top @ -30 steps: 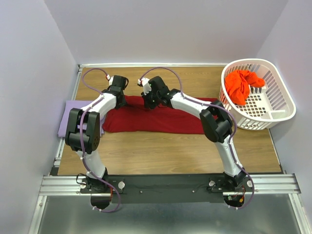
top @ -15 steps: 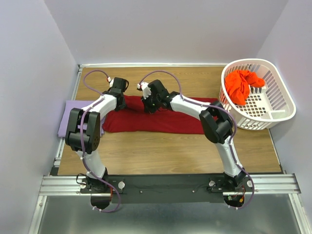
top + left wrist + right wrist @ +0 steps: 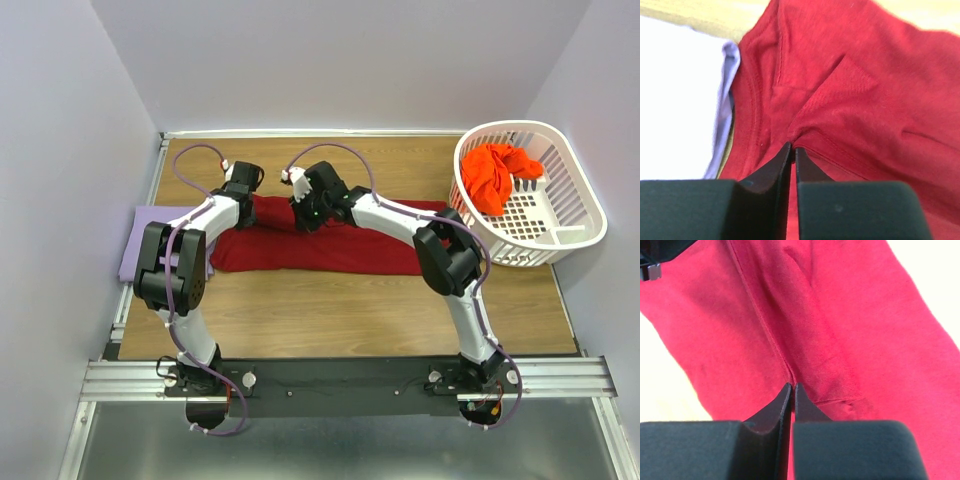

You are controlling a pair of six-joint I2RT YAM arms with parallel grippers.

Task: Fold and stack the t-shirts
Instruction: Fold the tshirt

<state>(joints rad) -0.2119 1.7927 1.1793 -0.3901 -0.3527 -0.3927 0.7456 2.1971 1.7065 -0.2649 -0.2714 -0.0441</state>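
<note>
Crimson cloth fills both wrist views. We see the crimson t-shirt point(image 3: 330, 250) lying as a long folded band across the middle of the table point(image 3: 350, 305), running from 9 o'clock toward 3 o'clock. Both arms reach down onto its 12 o'clock edge, over the left half of the band. The left gripper point(image 3: 791, 148) has its jaws almost together, with only a thin slit between them. A pucker of the shirt gathers right at the tips, so we read the cloth as pinched there. The right gripper point(image 3: 791, 386) sits near it toward 3 o'clock, its jaws likewise drawn close on a raised crease of the same shirt. The lavender t-shirt point(image 3: 133, 245) lies flat at the table's 9 o'clock edge, its border showing right along the crimson one's end. The orange-red t-shirt point(image 3: 495, 178) is crumpled inside the white basket point(image 3: 585, 225) at 2 o'clock, well apart from both grippers.
</note>
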